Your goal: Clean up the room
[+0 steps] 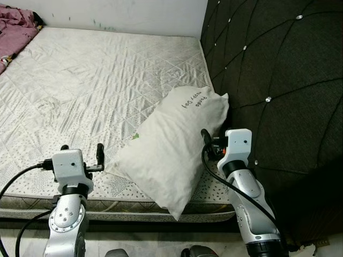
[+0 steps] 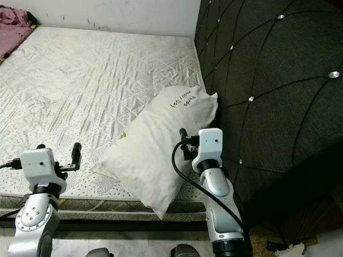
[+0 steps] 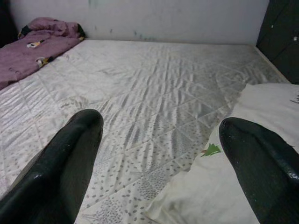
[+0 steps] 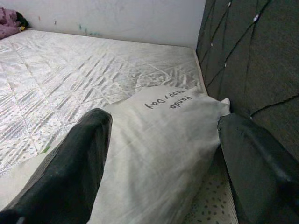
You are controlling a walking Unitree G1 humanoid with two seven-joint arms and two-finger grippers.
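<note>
A white pillow (image 1: 171, 144) with dark lettering lies tilted on the near right of the bare quilted mattress (image 1: 96, 80), its lower corner hanging over the front edge. My right gripper (image 4: 163, 119) is open at the pillow's right side next to the headboard, one finger (image 4: 88, 140) over the pillow and the other (image 4: 247, 149) by the headboard. My left gripper (image 1: 82, 148) is open over the mattress's front edge, just left of the pillow; its right finger (image 3: 252, 154) is above the pillow's corner. Neither gripper holds anything.
A dark tufted headboard (image 1: 278, 80) rises along the right. A crumpled pink blanket (image 1: 13, 29) lies at the far left corner of the mattress. A white wall (image 1: 123, 13) runs behind the bed. The floor shows below the mattress front.
</note>
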